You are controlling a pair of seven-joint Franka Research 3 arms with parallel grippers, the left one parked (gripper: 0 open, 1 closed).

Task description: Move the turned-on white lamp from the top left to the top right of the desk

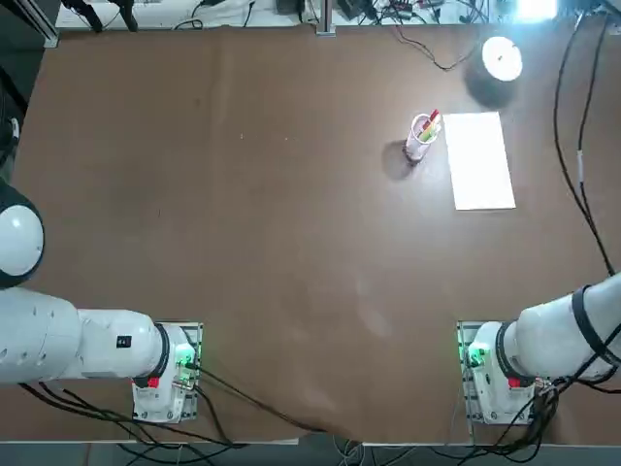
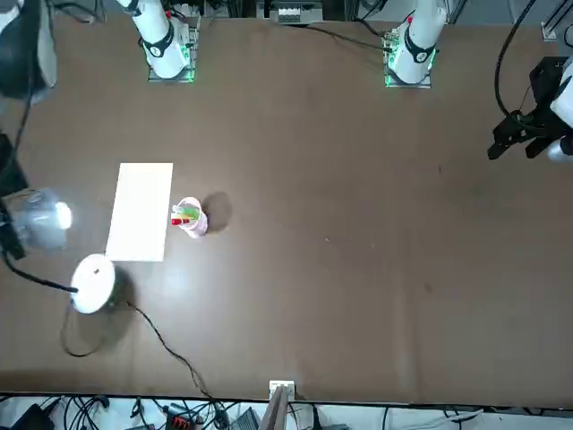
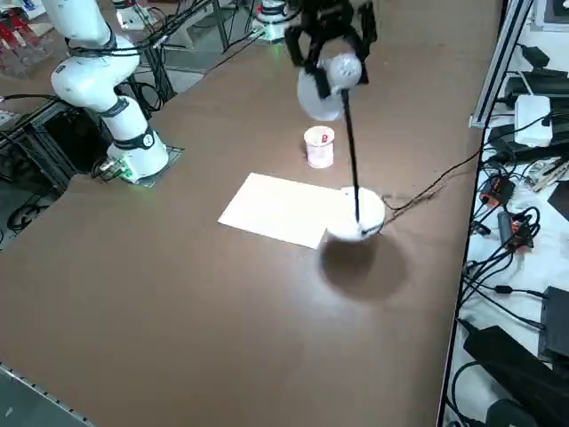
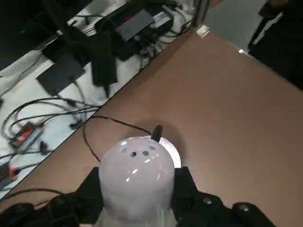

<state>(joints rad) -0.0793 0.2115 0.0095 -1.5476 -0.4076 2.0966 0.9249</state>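
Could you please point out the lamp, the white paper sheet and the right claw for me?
lamp (image 2: 93, 283): front view, on its round white base.
white paper sheet (image 1: 479, 160): top view, at the middle of the sheet.
right claw (image 4: 137, 187): right wrist view, midway between the fingertips, which grip the lamp's head.

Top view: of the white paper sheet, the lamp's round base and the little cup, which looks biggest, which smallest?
1. Paper sheet, clearly largest.
2. Lamp base.
3. Cup, slightly smaller than the base; they look close.
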